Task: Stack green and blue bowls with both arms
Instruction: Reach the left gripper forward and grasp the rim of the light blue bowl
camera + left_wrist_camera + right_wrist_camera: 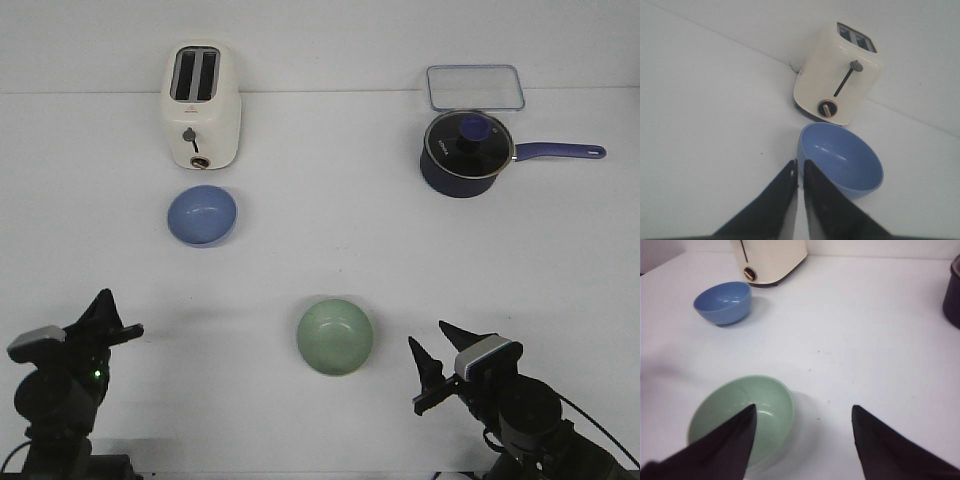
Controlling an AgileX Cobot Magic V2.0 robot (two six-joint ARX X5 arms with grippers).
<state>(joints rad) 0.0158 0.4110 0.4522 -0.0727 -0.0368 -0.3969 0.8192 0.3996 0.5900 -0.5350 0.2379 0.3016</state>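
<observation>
The blue bowl (202, 215) sits upright on the white table, in front of the toaster at the left. It also shows in the left wrist view (841, 159) and the right wrist view (723, 302). The green bowl (335, 336) sits upright near the front middle; it also shows in the right wrist view (742, 417). My left gripper (118, 322) is shut and empty at the front left, well short of the blue bowl. In its wrist view the fingertips (800, 167) are almost together. My right gripper (437, 363) is open and empty, just right of the green bowl, with jaws wide apart (804, 412).
A cream toaster (200, 105) stands at the back left. A dark navy pot (466, 153) with a glass lid and a long handle pointing right stands at the back right. A clear lidded box (475, 87) lies behind it.
</observation>
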